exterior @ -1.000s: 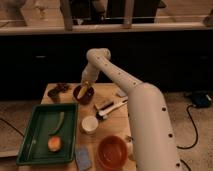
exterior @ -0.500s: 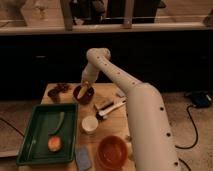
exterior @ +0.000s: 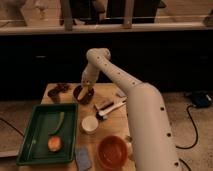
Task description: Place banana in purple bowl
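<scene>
Wooden table point(exterior: 113, 126) stood before dark cabinets, the gripper point(exterior: 87, 88) hanging low over its far left part; whether its grip was closed or loose could not be told. Right at it, the banana point(exterior: 90, 89) showed yellow in the purple bowl point(exterior: 81, 96). Nearer, the white cup point(exterior: 89, 124) and green tray point(exterior: 31, 146) lay side by side, leaving room to lift straight up; the table's far edge ran close behind.
</scene>
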Action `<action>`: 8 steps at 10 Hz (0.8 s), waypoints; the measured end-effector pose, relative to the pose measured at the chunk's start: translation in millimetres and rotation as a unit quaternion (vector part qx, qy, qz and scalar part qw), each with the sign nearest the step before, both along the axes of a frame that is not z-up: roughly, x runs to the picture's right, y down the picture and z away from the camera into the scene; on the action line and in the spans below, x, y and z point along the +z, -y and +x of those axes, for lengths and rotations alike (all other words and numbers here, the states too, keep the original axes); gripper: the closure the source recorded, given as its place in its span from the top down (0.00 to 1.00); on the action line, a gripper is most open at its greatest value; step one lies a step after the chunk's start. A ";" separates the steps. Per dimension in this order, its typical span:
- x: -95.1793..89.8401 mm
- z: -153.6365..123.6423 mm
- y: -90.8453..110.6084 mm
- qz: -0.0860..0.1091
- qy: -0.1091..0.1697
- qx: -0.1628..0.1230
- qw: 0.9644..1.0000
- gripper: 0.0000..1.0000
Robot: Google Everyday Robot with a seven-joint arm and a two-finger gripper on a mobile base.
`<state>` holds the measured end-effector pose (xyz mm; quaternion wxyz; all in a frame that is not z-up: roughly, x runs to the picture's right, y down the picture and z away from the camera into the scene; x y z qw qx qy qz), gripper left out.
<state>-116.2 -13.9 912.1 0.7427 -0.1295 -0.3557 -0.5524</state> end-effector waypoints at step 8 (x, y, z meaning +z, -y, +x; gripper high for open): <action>-0.1 2.1 0.1 -0.001 0.000 -0.004 1.000 0.80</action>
